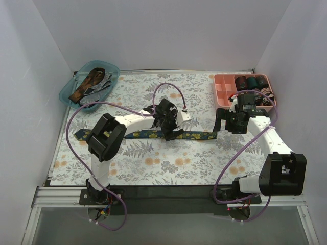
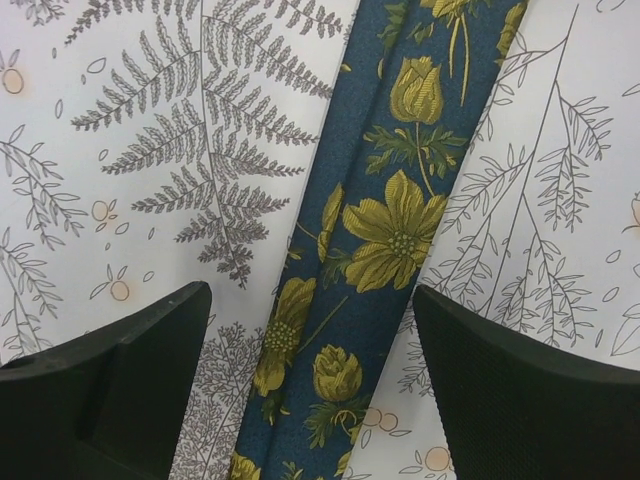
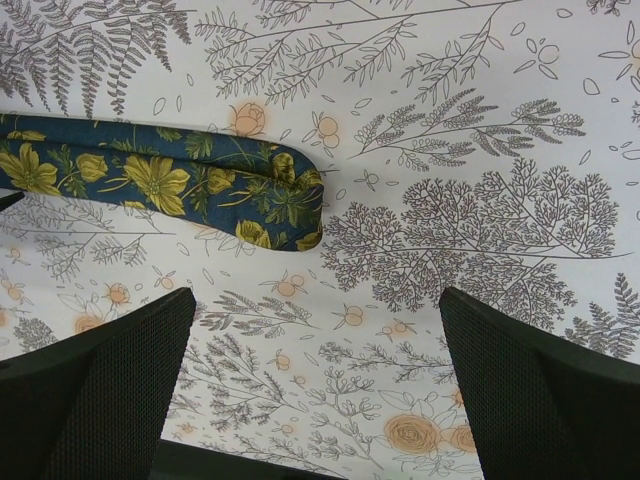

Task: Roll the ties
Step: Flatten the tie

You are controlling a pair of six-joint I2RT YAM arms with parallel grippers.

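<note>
One tie flat, both arms on it

Navy tie (image 1: 143, 134) lies L-R across the surface (image 1: 153, 168), unrolled. Left end effector (image 2: 310, 300) straddles its mid, wide open, empty. Right end effector (image 3: 318, 300), fully open and empty, hangs just past the right tip. Prob. the nearer arm to start rolling.

No writing, label, brand mark or number can be read in any of the three views. The navy tie (image 2: 370, 230), centre of the left wrist frame, carries only yellow flowers. The table cover (image 2: 150, 150) around it shows only printed ferns and blossoms.
</note>
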